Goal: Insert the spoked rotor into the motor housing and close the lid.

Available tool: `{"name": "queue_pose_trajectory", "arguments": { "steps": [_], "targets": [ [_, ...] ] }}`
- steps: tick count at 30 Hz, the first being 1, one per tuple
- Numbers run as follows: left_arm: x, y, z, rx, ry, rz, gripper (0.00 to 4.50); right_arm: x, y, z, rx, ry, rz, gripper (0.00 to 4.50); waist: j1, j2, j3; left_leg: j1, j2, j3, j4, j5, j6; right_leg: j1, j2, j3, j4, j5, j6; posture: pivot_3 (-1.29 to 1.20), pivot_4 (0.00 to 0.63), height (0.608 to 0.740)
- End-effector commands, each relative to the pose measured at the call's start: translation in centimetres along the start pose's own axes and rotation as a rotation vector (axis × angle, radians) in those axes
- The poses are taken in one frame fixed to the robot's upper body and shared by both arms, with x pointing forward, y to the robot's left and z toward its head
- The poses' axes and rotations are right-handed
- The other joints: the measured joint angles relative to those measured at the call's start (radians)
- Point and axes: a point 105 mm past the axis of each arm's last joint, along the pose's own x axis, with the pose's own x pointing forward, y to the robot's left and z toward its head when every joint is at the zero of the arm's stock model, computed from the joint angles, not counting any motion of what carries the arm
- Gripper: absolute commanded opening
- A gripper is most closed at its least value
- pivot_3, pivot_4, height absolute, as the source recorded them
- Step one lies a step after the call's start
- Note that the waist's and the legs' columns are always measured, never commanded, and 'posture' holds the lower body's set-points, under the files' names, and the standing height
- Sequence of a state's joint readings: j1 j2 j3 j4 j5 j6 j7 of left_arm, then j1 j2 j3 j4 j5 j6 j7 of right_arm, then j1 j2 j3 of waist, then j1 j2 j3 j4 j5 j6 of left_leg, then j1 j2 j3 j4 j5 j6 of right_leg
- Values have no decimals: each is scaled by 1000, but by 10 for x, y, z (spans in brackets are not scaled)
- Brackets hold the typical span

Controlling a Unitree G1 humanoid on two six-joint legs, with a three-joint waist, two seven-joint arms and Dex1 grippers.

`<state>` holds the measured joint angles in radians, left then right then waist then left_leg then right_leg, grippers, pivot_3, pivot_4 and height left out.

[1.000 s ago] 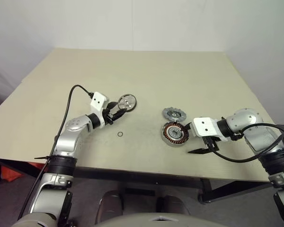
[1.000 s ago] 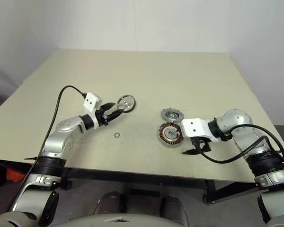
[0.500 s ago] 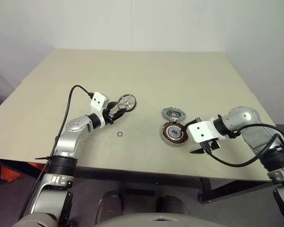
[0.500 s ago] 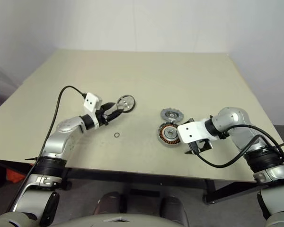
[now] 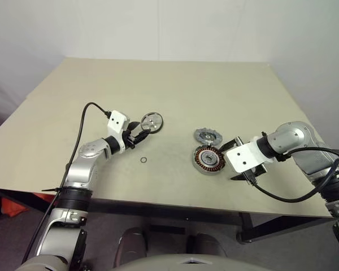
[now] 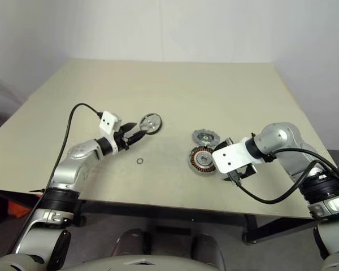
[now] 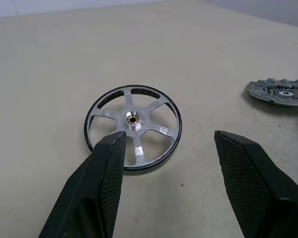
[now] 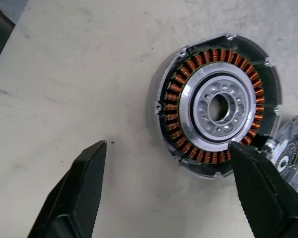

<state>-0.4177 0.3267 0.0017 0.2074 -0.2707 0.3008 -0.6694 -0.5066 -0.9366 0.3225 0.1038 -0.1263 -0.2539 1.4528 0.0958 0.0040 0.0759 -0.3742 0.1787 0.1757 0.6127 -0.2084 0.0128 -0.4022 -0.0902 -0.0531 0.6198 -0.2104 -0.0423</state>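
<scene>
Motor housing [image 8: 216, 106]: flat on table [image 5: 175, 96], copper windings up, lid [image 5: 207, 135] just behind. Right tool [image 8: 181, 191]: angled down beside housing, fingers spread, empty. Spoked rotor [image 7: 133, 126]: flat on table. Left tool [image 7: 171, 163]: near level, spread, empty, before rotor.

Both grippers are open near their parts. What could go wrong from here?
1. The left gripper hangs open just short of the flat silvery spoked rotor; a finger may slide over its thin rim and push it away.
2. The right gripper sits off-centre from the round copper-wound motor housing, which lies close to the grey lid; closing now could nudge both.
</scene>
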Motion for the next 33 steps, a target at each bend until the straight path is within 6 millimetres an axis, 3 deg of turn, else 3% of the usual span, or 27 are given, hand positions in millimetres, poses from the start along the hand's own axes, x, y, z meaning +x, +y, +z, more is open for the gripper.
{"name": "queue_pose_trajectory", "arguments": {
  "steps": [1,7,24,33],
  "targets": [
    [1,2,19,38,-61,4,3038,-7,-2,3,-38,16,-30,3185,0,0,0,0,0,0,0,0,0,0,0,0,0,0,0,0,0,740],
    [0,3,18,43,-58,6,3038,-2,3,2,-31,16,-24,1171,0,0,0,0,0,0,0,0,0,0,0,0,0,0,0,0,0,740],
    [0,2,18,46,-61,10,3038,6,-15,2,-59,23,-67,1171,-1,0,0,1,0,0,1,0,0,0,0,0,2,0,0,0,0,740],
    [-4,5,16,45,-61,26,3038,7,-9,-2,-64,28,-34,1171,-2,0,0,3,0,0,1,1,-1,2,0,0,3,0,0,0,0,740]
  ]
}}
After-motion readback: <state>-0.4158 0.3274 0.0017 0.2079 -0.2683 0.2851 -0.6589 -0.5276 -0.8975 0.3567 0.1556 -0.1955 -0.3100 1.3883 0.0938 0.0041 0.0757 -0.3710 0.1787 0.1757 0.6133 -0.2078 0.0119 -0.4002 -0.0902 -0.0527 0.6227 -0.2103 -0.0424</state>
